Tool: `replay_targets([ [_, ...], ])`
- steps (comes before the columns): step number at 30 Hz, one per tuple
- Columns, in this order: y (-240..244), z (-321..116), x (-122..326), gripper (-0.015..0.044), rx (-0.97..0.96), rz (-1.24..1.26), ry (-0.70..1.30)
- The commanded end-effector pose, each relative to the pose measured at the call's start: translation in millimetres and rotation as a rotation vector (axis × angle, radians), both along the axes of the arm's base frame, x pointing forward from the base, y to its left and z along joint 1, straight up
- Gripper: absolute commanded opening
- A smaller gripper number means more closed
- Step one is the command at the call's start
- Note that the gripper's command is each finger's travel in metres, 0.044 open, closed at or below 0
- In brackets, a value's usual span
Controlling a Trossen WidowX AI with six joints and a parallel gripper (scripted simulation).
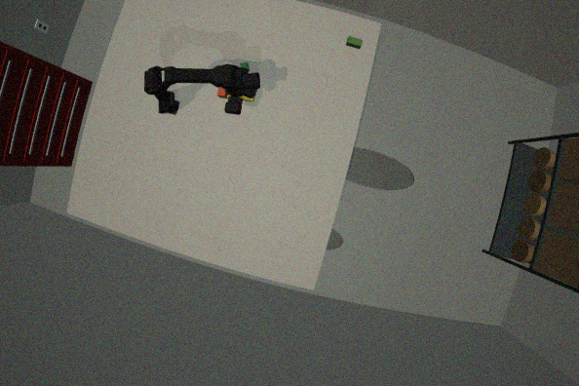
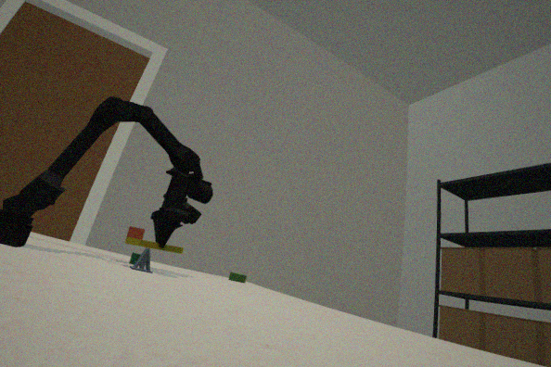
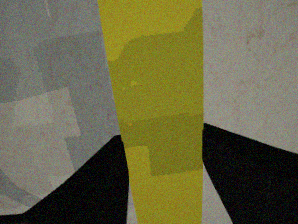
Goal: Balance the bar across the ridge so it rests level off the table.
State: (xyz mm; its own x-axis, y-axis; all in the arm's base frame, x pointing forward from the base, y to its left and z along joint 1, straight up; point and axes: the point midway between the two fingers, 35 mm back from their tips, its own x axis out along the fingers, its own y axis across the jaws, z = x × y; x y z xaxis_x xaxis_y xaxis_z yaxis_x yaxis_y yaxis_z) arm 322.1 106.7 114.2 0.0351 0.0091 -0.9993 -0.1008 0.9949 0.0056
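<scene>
A yellow bar (image 1: 249, 98) (image 2: 174, 249) (image 3: 155, 65) is held clear of the table, with a red-orange block (image 1: 222, 93) (image 2: 135, 233) on its end nearer the arm's base. My gripper (image 2: 161, 246) (image 3: 161, 138) is shut on the bar, on the far side of the ridge from the block. The grey ridge (image 2: 145, 263) stands on the table under the bar, between block and fingers. Its top meets the bar's underside in the exterior view, but contact is too small to tell. The bar looks about parallel to the table. The arm hides the ridge in the top view.
A dark green block (image 1: 245, 65) (image 2: 134, 258) lies on the table (image 1: 210, 185) (image 2: 209, 320) close behind the ridge. A lighter green block (image 1: 354, 42) (image 2: 237, 277) lies farther off, near the table's far corner. A shelf rack (image 1: 547, 205) (image 2: 437, 255) stands beyond the table.
</scene>
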Motion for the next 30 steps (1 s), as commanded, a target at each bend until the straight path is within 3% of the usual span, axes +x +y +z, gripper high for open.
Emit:
replay_targets([
  [1, 0.3, -0.5, 0.1, 0.0, 0.003, 0.0, 0.0],
  [30, 0.2, -3.0, -0.1, 0.0, 0.003, 0.0, 0.0],
])
